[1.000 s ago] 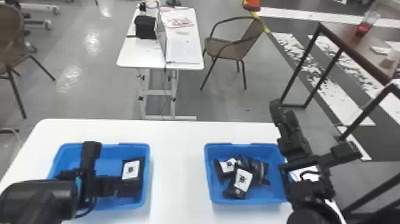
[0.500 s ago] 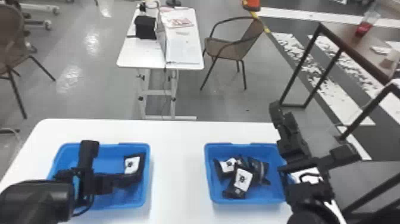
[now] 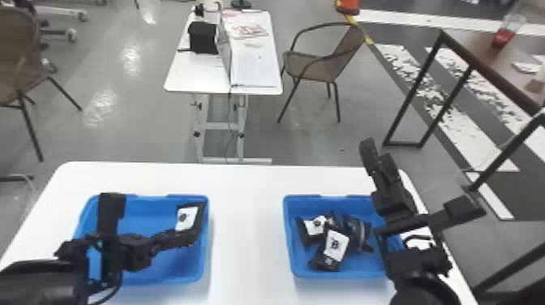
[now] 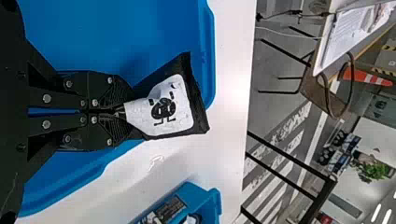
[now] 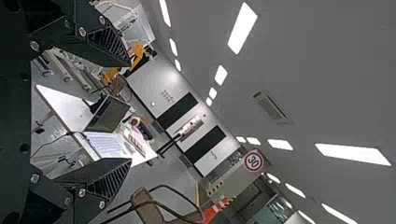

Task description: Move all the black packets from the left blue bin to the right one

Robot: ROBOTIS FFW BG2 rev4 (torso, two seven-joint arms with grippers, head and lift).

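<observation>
In the head view's lower left, your left tool is clamped on a black packet over the left blue bin. More black packets lie heaped in the right blue bin, lower right of centre. Your right tool, its tips spread apart, is near that bin's upper right corner.

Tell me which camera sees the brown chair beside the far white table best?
The head view: the brown chair stands upright there, with seat, back and legs in sight. The left wrist view shows it sideways; the right wrist view cuts part of it off.
</observation>
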